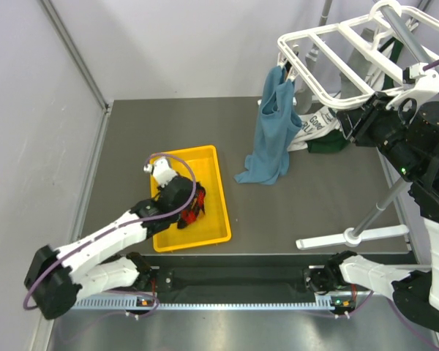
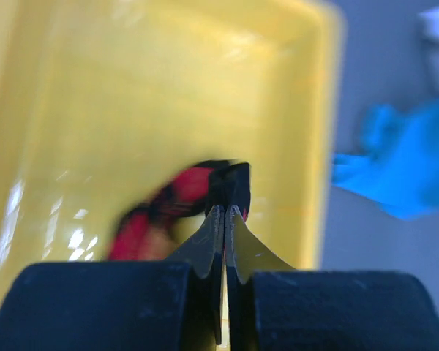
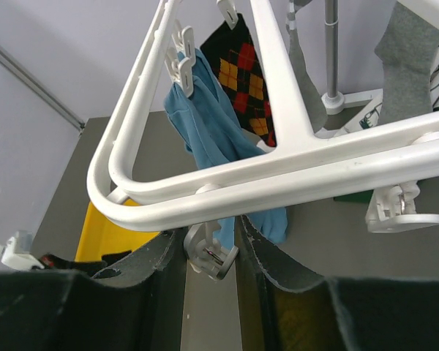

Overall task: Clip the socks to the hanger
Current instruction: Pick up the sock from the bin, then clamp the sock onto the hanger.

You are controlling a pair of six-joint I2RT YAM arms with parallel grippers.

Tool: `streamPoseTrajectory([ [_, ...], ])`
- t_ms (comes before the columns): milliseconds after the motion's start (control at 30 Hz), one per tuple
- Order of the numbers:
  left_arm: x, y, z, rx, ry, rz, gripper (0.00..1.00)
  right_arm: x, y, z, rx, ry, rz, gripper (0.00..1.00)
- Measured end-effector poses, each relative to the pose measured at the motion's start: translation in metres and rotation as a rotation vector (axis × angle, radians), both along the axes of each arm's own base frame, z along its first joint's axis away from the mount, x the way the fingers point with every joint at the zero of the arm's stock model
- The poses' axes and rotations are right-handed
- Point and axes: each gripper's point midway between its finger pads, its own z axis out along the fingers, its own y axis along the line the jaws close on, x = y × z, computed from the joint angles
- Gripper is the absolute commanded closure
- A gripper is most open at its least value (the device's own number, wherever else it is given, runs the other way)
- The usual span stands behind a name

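My left gripper [image 1: 189, 206] is above a yellow tray [image 1: 212, 164] and shut on a red and black argyle sock [image 1: 197, 216]. In the left wrist view the fingertips [image 2: 225, 213] pinch the sock's dark edge [image 2: 172, 208]. The white hanger [image 1: 329, 55] stands at the back right. My right gripper [image 1: 349, 124] is under its near corner. In the right wrist view it [image 3: 212, 252] is closed around a small dangling clip [image 3: 214, 256] below the frame [image 3: 300, 168], with both fingers touching the clip. Another argyle sock [image 3: 241, 73] and a grey sock [image 3: 410, 58] hang from the hanger.
A blue cloth [image 1: 272, 128] hangs from a hanger clip and trails onto the table. Green and white cloths [image 1: 318, 135] lie under the hanger. The grey stand pole and its white foot [image 1: 351, 238] cross the right side. Walls close off the left and back.
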Motion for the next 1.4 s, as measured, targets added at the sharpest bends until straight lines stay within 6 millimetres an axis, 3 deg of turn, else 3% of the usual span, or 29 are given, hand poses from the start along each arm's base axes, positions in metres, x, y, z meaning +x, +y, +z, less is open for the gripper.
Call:
streamPoseTrajectory([
  [67, 0.005, -0.018, 0.038, -0.026, -0.112, -0.146, 1.00, 0.000, 0.000, 0.000, 0.000, 0.000, 0.000, 1.00],
  [233, -0.006, -0.069, 0.134, -0.076, -0.410, -0.541, 1.00, -0.001, 0.003, 0.000, 0.005, 0.002, 0.019, 1.00],
  [333, -0.014, -0.111, 0.186, -0.093, -0.540, -0.781, 1.00, -0.002, 0.007, 0.000, 0.012, 0.004, 0.041, 1.00],
  [467, -0.028, -0.162, 0.247, -0.142, -0.705, -1.061, 1.00, -0.002, 0.011, -0.002, 0.016, 0.007, 0.057, 1.00],
  [600, -0.033, -0.209, 0.289, -0.207, -0.823, -1.280, 1.00, -0.002, 0.014, -0.003, 0.020, 0.007, 0.071, 1.00],
  [700, -0.030, -0.241, 0.301, -0.277, -0.868, -1.402, 1.00, -0.001, 0.016, -0.003, 0.023, 0.005, 0.083, 1.00],
  [867, -0.028, -0.277, 0.287, -0.435, -0.854, -1.540, 1.00, -0.002, 0.020, -0.002, 0.031, -0.006, 0.103, 1.00],
  [1000, -0.025, -0.295, 0.285, -0.538, -0.835, -1.601, 1.00, -0.005, 0.020, 0.001, 0.038, -0.019, 0.112, 1.00],
  [1100, -0.026, -0.301, 0.296, -0.581, -0.852, -1.631, 1.00, -0.006, 0.022, 0.001, 0.042, -0.025, 0.125, 1.00],
  [1333, -0.047, -0.299, 0.353, -0.644, -1.012, -1.691, 1.00, -0.010, 0.027, 0.000, 0.061, -0.031, 0.155, 1.00],
  [1400, -0.052, -0.298, 0.360, -0.656, -1.032, -1.701, 1.00, -0.010, 0.029, 0.001, 0.067, -0.035, 0.162, 1.00],
])
